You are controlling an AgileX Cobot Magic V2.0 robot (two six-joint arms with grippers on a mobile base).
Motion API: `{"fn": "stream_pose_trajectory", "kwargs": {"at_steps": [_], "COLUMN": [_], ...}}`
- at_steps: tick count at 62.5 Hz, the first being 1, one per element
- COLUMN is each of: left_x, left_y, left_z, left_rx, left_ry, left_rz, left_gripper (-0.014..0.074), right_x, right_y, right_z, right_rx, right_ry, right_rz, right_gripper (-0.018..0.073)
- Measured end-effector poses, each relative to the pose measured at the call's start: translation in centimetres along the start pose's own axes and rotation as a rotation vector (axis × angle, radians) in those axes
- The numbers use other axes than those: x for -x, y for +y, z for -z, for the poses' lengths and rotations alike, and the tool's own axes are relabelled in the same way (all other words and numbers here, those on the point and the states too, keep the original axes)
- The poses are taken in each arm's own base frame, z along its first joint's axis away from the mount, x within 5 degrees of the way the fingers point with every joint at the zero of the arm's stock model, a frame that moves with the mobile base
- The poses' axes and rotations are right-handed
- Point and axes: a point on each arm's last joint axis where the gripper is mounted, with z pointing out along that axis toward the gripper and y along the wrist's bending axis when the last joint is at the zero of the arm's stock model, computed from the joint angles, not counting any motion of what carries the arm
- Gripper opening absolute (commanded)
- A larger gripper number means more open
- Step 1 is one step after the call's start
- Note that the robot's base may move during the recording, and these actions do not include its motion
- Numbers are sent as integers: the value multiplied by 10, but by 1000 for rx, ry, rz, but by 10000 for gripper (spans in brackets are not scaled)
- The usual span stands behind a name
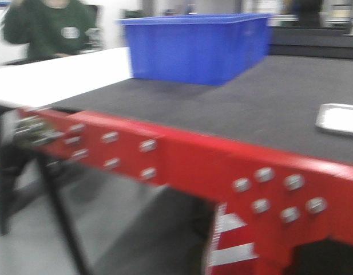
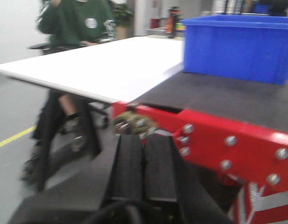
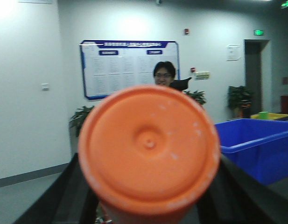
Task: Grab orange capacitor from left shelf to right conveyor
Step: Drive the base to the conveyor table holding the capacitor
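Conveyor first: the right conveyor [image 1: 250,97] fills my front view, its dark grey textured belt running back from the red side frame [image 1: 193,160], which cuts across the foreground at a slant. The picture is blurred, so fine detail is lost.

Butted against the belt's far left edge I see the white tabletop [image 1: 62,74]. A person in a green top [image 1: 47,28] sits behind it.

Next, the blue bin [image 1: 193,48] stands on the belt towards the back, just beside the tabletop's edge. I cannot see inside it.

At the right edge of the front view a small silver tray [image 1: 339,119] lies flat on the belt, well apart from the bin and partly cut off.

On to the arms. The left gripper [image 2: 144,144] hangs below the level of the red frame, near the corner where the tabletop meets the belt. Its two black pads are pressed flat together with only a thin seam between them, and they hold nothing.

The right gripper [image 3: 151,210] has its black fingers [image 3: 64,200] spread to either side of the orange capacitor [image 3: 148,144] and clamped against it. The capacitor's flat round end faces my wrist camera and blocks most of that view. It is up off any surface, with the blue bin beyond it to the right.

Smallest, the silver bolts [image 1: 262,175] sit in clusters along the red frame.
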Motion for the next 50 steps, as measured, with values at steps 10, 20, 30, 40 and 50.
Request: {"fn": "stream_pose_trajectory", "kwargs": {"at_steps": [10,20,30,40,50], "left_x": [0,0,0,0,0], "left_y": [0,0,0,0,0], "left_z": [0,0,0,0,0], "left_rx": [0,0,0,0,0], "left_ry": [0,0,0,0,0], "left_rz": [0,0,0,0,0], "left_gripper": [-126,-126,-126,-126,-126], "right_x": [0,0,0,0,0], "right_y": [0,0,0,0,0], "right_z": [0,0,0,0,0], "right_rx": [0,0,0,0,0], "right_ry": [0,0,0,0,0], "right_rz": [0,0,0,0,0], "right_gripper": [48,48,48,48,48]}}
